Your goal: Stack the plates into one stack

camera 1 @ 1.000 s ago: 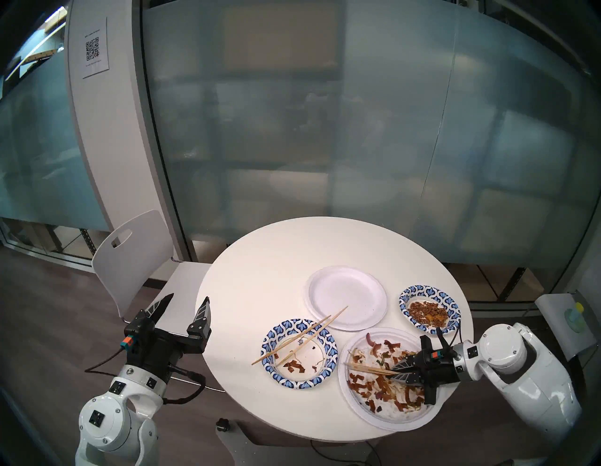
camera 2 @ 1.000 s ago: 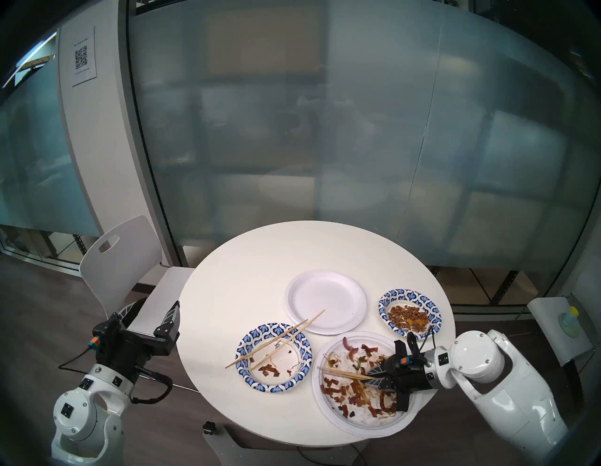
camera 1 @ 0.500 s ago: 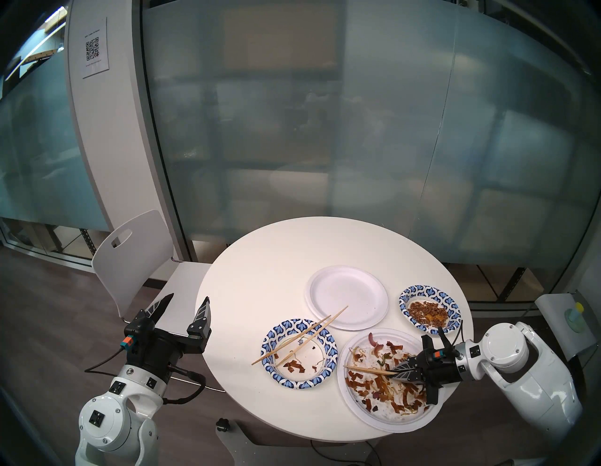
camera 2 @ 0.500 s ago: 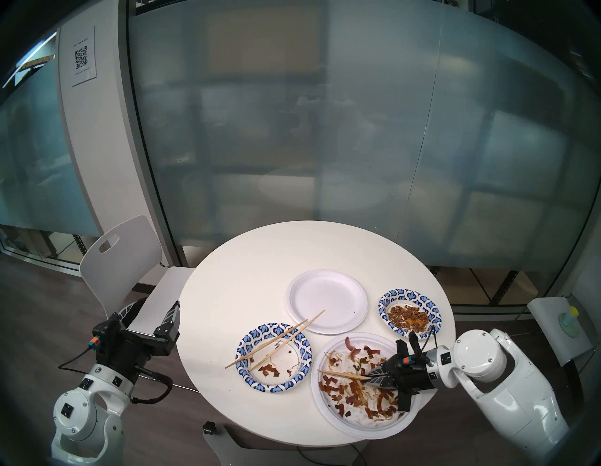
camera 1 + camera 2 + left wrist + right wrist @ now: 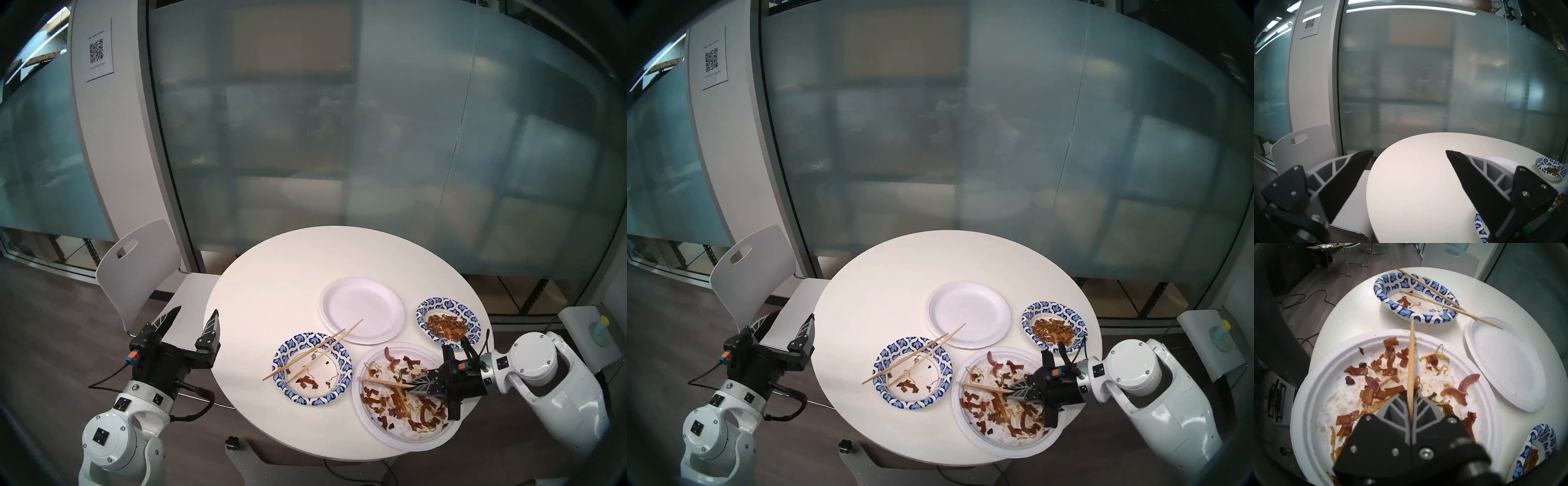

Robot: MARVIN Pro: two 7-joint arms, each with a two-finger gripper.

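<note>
Plates: four on the round bench [image 5: 271, 298], none stacked. Soiled large white plate [image 5: 403, 437] sits nearest the right arm, clean white plate [image 5: 363, 309] beyond it, one blue-patterned bowl plate [image 5: 310, 368] to the left, another [image 5: 448, 322] far right. Judged light, thin and flexible; best taken at the rim, kept level to hold scraps. Being round, they have no long axis; all lie flat, open side up. Right end effector [image 5: 1411, 394] is clamped on a chopstick [image 5: 1411, 358] pointing toward the left bowl plate. Two chopsticks [image 5: 315, 348] lie across that bowl plate. Left end effector [image 5: 195, 317] stands wide, empty, beside the bench.
</note>
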